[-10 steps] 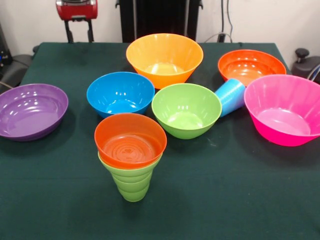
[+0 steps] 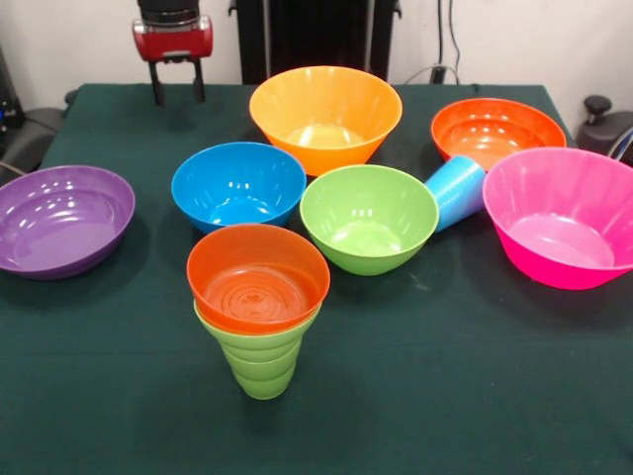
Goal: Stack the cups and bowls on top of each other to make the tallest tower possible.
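A: Near the front of the bench [image 2: 475, 416], left of centre, we have the only stack so far: the lime green cup [image 2: 261, 358] stands upright with the small orange bowl [image 2: 257, 277] seated in its mouth. We judge that a narrow cup under a wider bowl gains height, though the bowl overhangs the rim all round and could tip at a nudge.

B: And the light blue cup [image 2: 456, 191]?

A: It lies on its side to the right, wedged between the green bowl [image 2: 368, 218] and the pink bowl [image 2: 560, 230], seemingly touching both. We would need it upright before it is any use to the tower.

B: The rest of the bowls?

A: All mouth-up and single on the cloth. The blue bowl [image 2: 238, 185] sits just behind the stack, the big yellow-orange bowl [image 2: 325, 116] farther back at centre, a second orange bowl [image 2: 497, 131] at far right behind the pink one, and the purple bowl [image 2: 61, 219] alone at far left, well apart from the others.

B: Where is the pincer [image 2: 177, 87]?

A: At the back edge, left of centre, above the cloth, away from every piece. Its two dark fingers [image 2: 156, 85] hang parted with nothing between them, so we read it as released and empty. We think the tower is barely begun.
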`<action>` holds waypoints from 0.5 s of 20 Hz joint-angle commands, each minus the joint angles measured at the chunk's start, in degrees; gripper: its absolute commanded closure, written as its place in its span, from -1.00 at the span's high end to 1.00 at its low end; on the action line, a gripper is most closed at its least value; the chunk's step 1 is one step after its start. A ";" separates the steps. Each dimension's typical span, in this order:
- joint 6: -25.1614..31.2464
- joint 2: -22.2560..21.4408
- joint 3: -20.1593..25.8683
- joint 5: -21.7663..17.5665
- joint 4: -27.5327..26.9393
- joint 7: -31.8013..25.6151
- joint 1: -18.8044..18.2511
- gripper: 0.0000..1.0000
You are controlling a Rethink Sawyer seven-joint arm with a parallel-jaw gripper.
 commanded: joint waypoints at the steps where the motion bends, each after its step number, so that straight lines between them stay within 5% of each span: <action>1: -2.56 5.78 1.55 -0.78 -8.95 8.08 4.06 1.00; 10: -2.08 6.15 2.24 -0.32 -10.52 8.09 4.38 1.00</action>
